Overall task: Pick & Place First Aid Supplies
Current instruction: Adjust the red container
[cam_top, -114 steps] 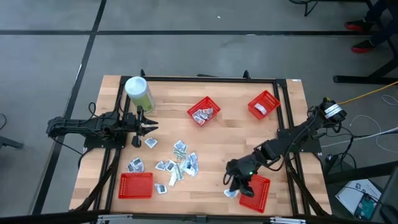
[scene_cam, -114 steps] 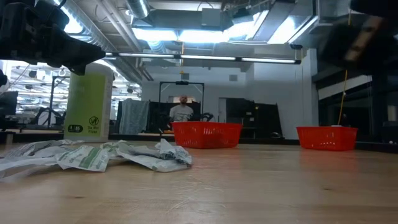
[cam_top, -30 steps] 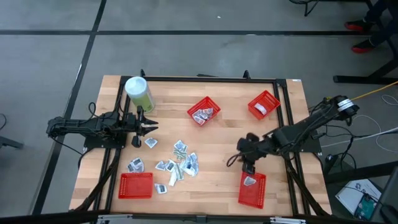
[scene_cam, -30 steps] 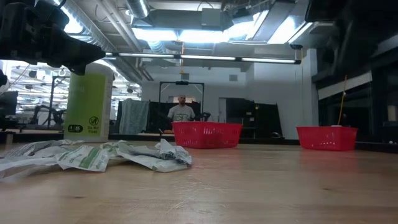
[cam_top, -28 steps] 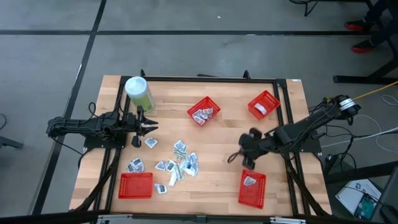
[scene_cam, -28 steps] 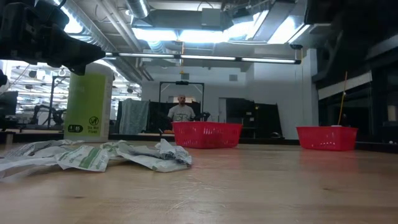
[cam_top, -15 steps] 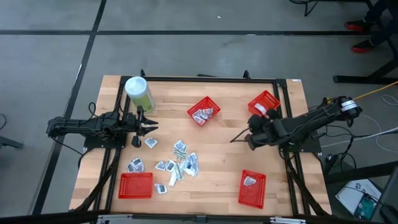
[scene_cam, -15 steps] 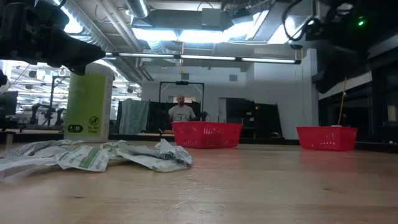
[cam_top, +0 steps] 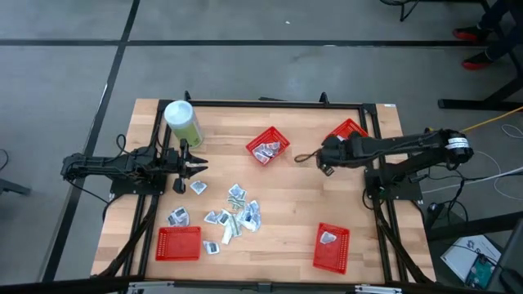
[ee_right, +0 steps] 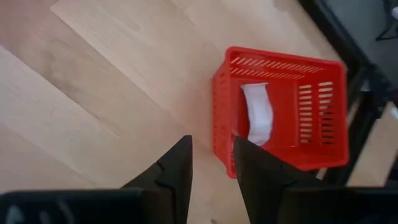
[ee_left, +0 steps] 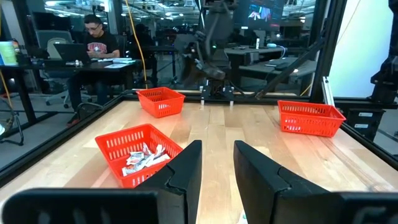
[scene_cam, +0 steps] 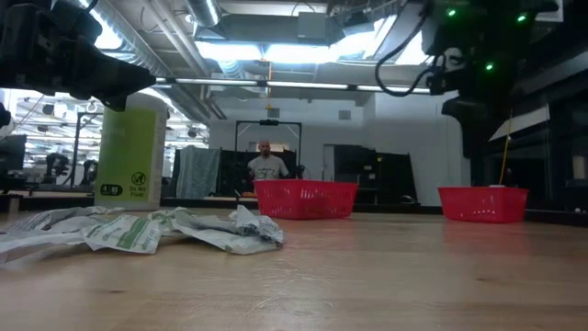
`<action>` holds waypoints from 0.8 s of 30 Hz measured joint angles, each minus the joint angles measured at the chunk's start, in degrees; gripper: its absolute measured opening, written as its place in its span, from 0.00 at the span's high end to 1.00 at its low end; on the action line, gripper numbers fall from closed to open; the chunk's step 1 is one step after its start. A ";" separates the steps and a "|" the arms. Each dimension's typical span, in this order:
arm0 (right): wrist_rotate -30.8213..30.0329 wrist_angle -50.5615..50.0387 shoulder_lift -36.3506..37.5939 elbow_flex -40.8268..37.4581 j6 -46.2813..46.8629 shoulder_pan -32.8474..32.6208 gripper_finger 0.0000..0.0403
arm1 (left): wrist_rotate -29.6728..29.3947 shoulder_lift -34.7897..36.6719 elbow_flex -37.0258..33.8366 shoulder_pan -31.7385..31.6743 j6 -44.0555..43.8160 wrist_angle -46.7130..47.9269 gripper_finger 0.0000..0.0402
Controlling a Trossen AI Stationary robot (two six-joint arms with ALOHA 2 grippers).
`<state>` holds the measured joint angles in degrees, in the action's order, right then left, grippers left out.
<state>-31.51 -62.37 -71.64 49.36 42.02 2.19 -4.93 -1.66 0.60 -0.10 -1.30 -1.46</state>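
The right pincer [cam_top: 308, 156] hangs released and empty at centre right of the high view, between two red baskets [cam_top: 268, 145]. The first aid supplies [cam_top: 232, 211] lie scattered on the bench [cam_top: 286, 208] at lower centre, well apart from it. The left pincer [cam_top: 198, 166], parted with nothing between its fingers, waits at left, near the closest packets.

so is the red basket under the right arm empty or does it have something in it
Not empty. In the right wrist view the red basket holds one white packet, lying flat on its floor near the left wall.
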 joint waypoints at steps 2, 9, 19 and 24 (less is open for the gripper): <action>2.22 1.16 0.00 -0.10 -2.04 2.22 0.71 | 0.01 -0.01 0.00 0.00 0.00 -0.01 0.78; 7.69 8.39 0.00 -7.29 -7.82 8.80 0.71 | 0.01 0.00 0.00 0.00 0.00 0.01 0.78; 5.76 12.11 0.00 -9.90 -9.82 11.73 0.71 | 0.01 0.00 0.00 0.00 0.00 -0.01 0.78; 8.54 11.82 0.01 -9.90 -9.61 13.61 0.71 | 0.01 0.01 0.00 0.00 0.00 0.01 0.78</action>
<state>-22.97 -50.55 -71.63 39.46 32.42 15.80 -4.93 -1.65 0.60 -0.10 -1.30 -1.45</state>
